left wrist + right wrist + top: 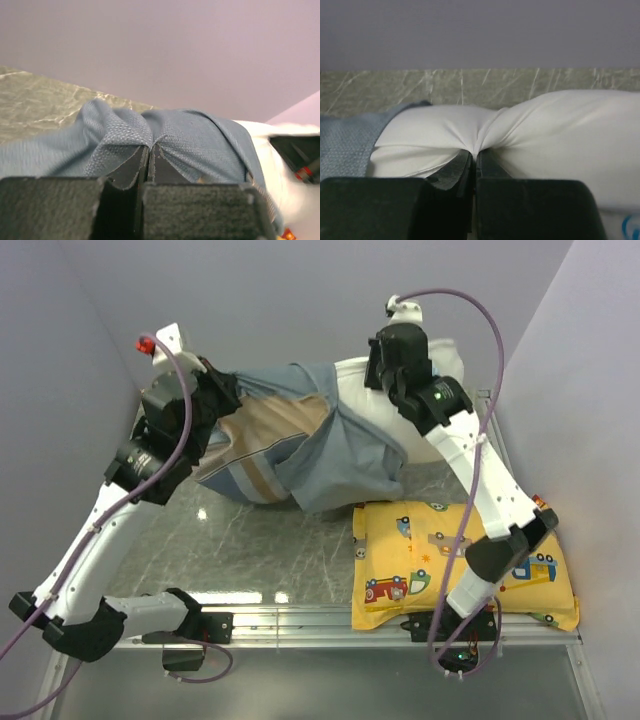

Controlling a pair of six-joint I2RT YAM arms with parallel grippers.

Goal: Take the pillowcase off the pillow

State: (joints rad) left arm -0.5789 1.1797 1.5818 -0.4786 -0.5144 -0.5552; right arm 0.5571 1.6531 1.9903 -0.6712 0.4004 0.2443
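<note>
The pillowcase (300, 445), blue-grey with beige patches, hangs between my grippers above the table, still over the left part of the white pillow (375, 405). My left gripper (222, 390) is shut on a fold of the pillowcase (125, 130) at its left end. My right gripper (388, 375) is shut on the pillow's bare white fabric (530, 125) at the back right. In the right wrist view the pillowcase edge (345, 140) shows at the left, pulled back from the pillow.
A yellow pillow with cartoon vehicles (440, 560) lies at the front right under my right arm. Walls close in at the back, left and right. A metal rail (300, 625) runs along the table's near edge.
</note>
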